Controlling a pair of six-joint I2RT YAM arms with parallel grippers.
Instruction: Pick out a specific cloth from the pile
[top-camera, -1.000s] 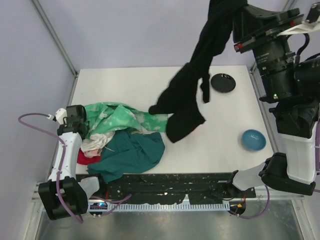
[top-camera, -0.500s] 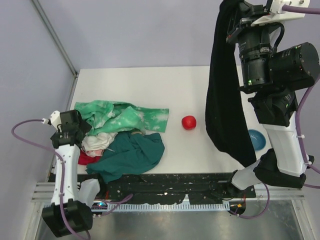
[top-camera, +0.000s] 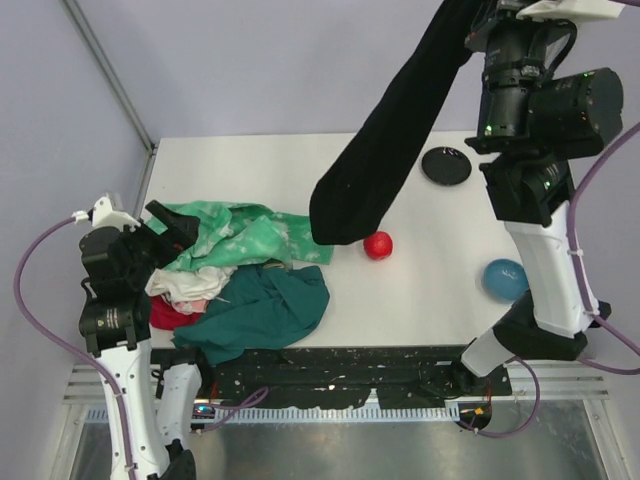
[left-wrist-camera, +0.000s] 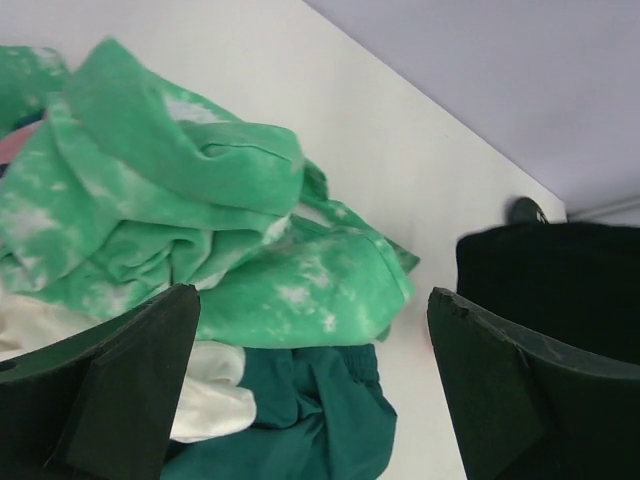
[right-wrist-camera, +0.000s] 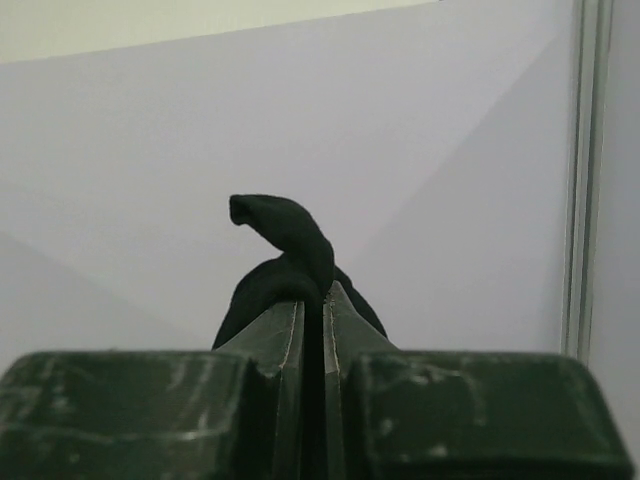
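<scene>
While the right arm's fingers (right-wrist-camera: 275, 340) pinch one black cloth (top-camera: 385, 150) high toward one o'clock, its tail hangs near one red ball (top-camera: 377, 245) on the worktop (top-camera: 300, 170). A thin pinch could slip, or the tail could sweep the ball. The left fingers (left-wrist-camera: 130, 380), spread and empty, face one pile (top-camera: 250, 270) at eight o'clock. There is one black dish (top-camera: 446, 165) and one blue bowl (top-camera: 505, 278).

Top camera. The cloth (top-camera: 385, 150), plain black, hung limp from the raised end of the right arm (top-camera: 530, 100) at 1 o'clock. Its lower end was above mid-table, just at 10 o'clock of a red ball (top-camera: 377, 245). The pile (top-camera: 245, 270) lay at 8 o'clock: green tie-dye, teal, white and red pieces. The left gripper (top-camera: 165, 232) was at the pile's 9 o'clock edge. A black dish (top-camera: 446, 165) sat at 1 o'clock and a blue bowl (top-camera: 505, 278) at 4 o'clock.
</scene>
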